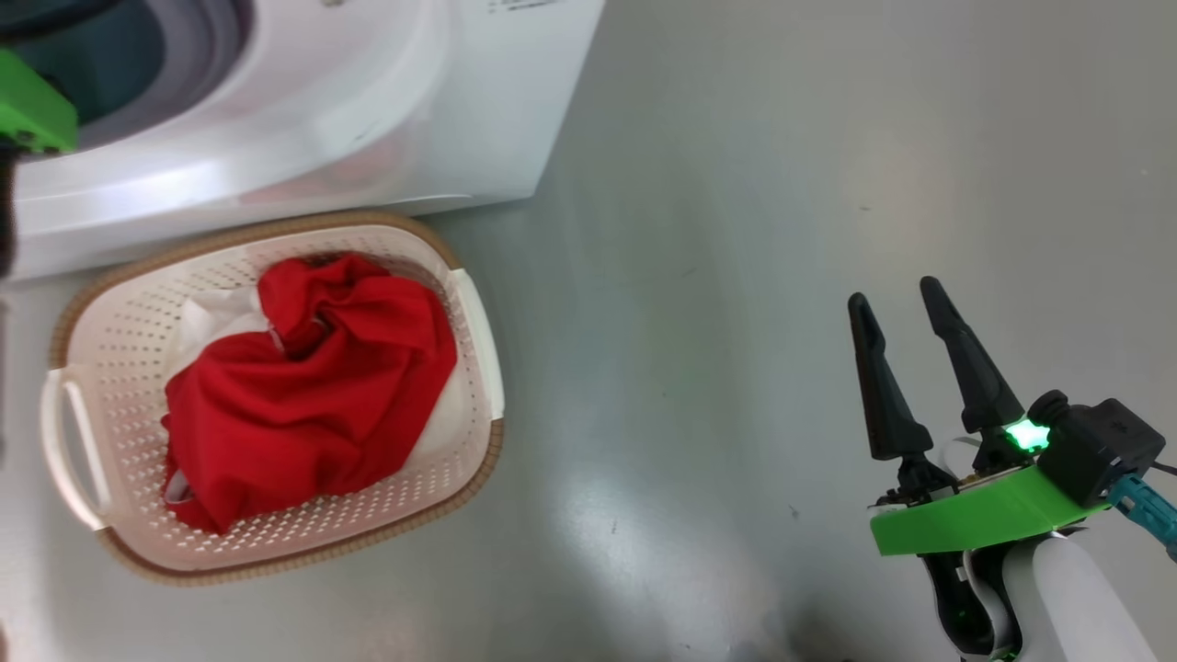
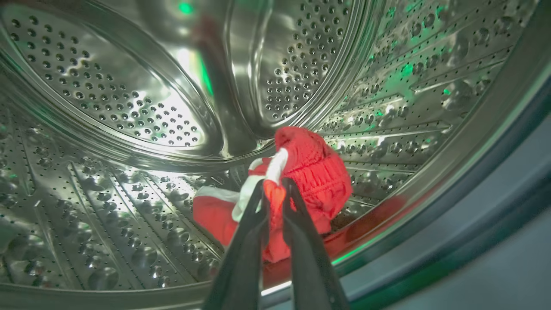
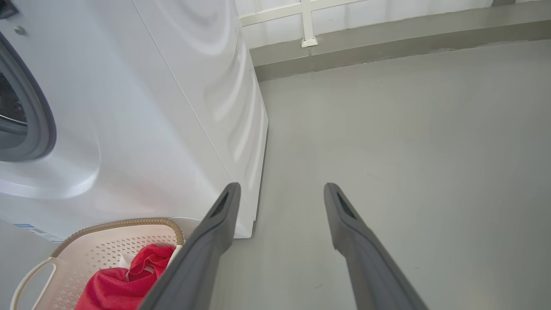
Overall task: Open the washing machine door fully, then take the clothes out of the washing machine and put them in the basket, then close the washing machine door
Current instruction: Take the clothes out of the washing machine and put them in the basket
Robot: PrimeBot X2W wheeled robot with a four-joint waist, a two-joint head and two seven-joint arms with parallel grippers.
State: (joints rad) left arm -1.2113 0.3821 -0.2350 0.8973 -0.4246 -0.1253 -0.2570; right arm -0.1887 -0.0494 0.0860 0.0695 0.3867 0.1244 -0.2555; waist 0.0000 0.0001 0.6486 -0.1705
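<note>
White washer (image 1: 276, 138) stands just behind a basket (image 1: 110, 331) on the grey floor (image 1: 736, 276). Red clothes (image 1: 313, 405) lie in the basket. Inside the steel drum (image 2: 107, 107), the left gripper (image 2: 274, 189) pinches a red garment (image 2: 314, 176) with white trim. The right gripper (image 1: 895, 291) hangs spread and empty over the floor.

Glossy grey floor (image 1: 736, 276), perhaps white-panelled wall (image 3: 387, 10)

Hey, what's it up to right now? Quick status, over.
Left pincer shut on red garment in drum. Right pincer open above floor. Second red garment in basket. Nothing in the way.
</note>
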